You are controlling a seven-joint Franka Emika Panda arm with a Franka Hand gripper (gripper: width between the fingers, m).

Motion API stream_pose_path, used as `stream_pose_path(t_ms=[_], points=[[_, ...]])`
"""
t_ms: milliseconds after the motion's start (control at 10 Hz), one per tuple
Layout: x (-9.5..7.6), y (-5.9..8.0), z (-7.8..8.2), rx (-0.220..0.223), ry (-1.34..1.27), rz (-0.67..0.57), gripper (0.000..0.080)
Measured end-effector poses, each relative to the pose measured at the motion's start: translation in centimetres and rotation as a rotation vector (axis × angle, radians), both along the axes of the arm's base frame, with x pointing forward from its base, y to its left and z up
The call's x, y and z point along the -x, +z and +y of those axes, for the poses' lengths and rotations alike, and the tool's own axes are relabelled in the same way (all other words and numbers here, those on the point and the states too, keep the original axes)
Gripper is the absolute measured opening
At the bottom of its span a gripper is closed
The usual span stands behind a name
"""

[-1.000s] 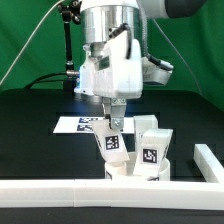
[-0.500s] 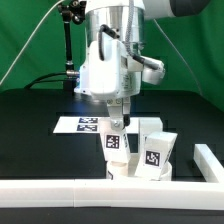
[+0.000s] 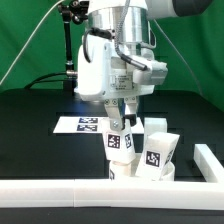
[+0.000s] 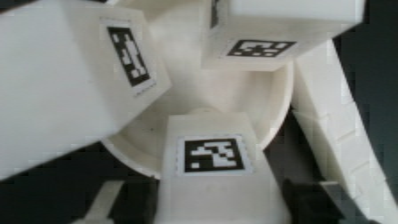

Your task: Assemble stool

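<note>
Black tabletop [image 3: 40, 135], w/ a long white L-shaped plastic rail [image 3: 60, 192] along its near edge and up the exterior view's right side. Flat white marker board [image 3: 84, 125] w/ square tags lies at about 10 o'clock from the stool parts, behind the arm.

Robot arm, white/silver Panda, hangs down over the scene centre; its two-finger gripper [image 3: 122, 127] is clamped on a short chunky white block leg [image 3: 120, 142], fingers pressed on either side of its top. Wrist view: dark fingertips [image 4: 107, 198] flank that leg's [image 4: 219, 152] tagged face.

Low round white plastic ring seat [image 3: 135, 170] sits just inside the rail's corner, at roughly 5 o'clock from table centre. It acts as the holder here: three legs stand in or on it, exact seating not clear. The gripped leg is upright at the seat's 9 o'clock side, tag facing the camera. A second block leg [image 3: 153, 152] stands at about 3 o'clock, slightly tilted, tag forward, touching or just beside the gripped one. A third leg [image 3: 156, 126] shows behind, around 1 o'clock, mostly hidden.

Wrist view: seat's [image 4: 214, 100] curved inner wall visible between legs, w/ two other tagged legs [image 4: 80, 90] and [image 4: 267, 35] close around it. All parts glossy white, each w/ a black-and-white square tag.
</note>
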State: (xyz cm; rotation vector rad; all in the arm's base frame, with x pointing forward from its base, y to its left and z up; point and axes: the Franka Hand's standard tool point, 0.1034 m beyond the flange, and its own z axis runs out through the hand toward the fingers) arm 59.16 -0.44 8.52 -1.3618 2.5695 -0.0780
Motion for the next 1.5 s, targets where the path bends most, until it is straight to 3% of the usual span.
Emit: stream_pose_path(t_ms=[300,400,500,700,900,1300,1500], points=[[0.0,0.0,0.0,-0.013,-0.012,0.002,0.034],[-0.3,0.5,-0.2,-0.005,0.037,-0.007,0.0507],[-0.6,1.0,0.0,0.002,0.063,-0.021,0.0619],[-0.9,2.1,0.1,0.02,0.161,-0.047,0.064],[-0.8,1.8,0.1,0.032,0.199,-0.044,0.0648],[-1.0,2.3,0.1,0.197,0.809,-0.085,0.0649],[-1.2,2.8,-0.1,0.255,1.039,-0.106,0.0649]])
